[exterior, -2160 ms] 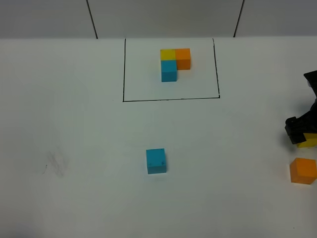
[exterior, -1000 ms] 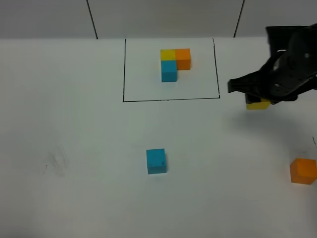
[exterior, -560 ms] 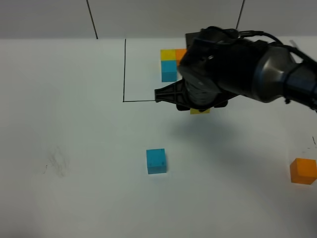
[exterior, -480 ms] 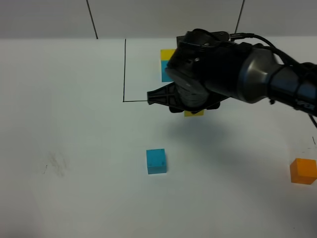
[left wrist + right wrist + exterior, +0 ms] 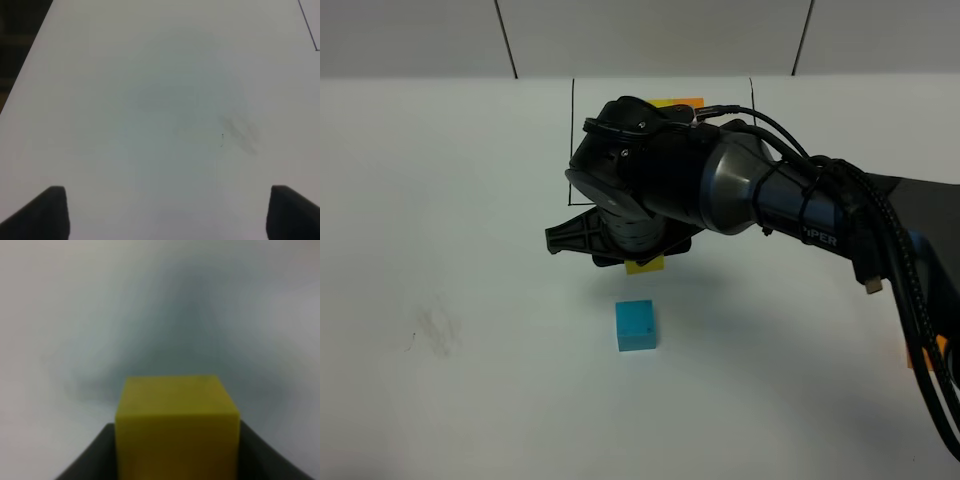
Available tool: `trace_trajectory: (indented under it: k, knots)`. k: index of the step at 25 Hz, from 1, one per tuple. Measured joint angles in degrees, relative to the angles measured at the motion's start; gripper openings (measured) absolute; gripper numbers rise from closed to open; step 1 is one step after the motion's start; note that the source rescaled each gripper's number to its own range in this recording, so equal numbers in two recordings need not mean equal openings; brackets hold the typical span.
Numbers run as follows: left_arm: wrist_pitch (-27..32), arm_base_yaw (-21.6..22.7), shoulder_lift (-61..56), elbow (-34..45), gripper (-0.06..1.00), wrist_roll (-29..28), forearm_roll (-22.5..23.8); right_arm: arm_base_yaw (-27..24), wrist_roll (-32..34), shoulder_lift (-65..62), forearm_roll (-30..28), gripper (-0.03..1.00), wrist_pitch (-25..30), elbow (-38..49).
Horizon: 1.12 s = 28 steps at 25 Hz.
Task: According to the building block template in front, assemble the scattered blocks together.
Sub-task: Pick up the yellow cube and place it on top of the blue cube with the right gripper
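My right gripper (image 5: 638, 257) reaches across the middle of the table, shut on the yellow cube (image 5: 648, 266), which it holds just above the surface. The cube fills the right wrist view (image 5: 176, 425) between dark fingers (image 5: 92, 457). The sky-blue cube (image 5: 635, 325) lies on the table just in front of the held cube. The orange cube (image 5: 942, 344) is almost hidden behind the arm's cables at the right edge. The template (image 5: 678, 101) shows only a yellow and orange sliver above the arm, inside its black frame (image 5: 572, 130). My left gripper (image 5: 170, 212) is open over bare table.
The white table (image 5: 450, 200) has a faint grey smudge (image 5: 430, 330) at the left, which also shows in the left wrist view (image 5: 240, 132). The right arm and its cables (image 5: 880, 260) cover much of the right half.
My right gripper picked up the yellow cube at the right edge, carried it left past the template's frame, and now holds it just behind the blue cube. The blue cube has not moved.
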Motion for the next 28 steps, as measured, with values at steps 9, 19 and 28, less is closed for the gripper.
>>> trace_trajectory:
  k: [9,19,28]
  knots:
    - [0.0,0.0,0.0,0.0,0.69,0.0,0.3,1.1,1.3,2.1,0.1,0.21,-1.5,-0.3]
    - [0.0,0.0,0.0,0.0,0.69,0.0,0.3,1.3,3.3,4.4,0.1,0.21,-2.2,-0.3]
    - [0.0,0.0,0.0,0.0,0.68,0.0,0.4,1.3,4.3,6.2,0.2,0.21,-2.5,-0.3]
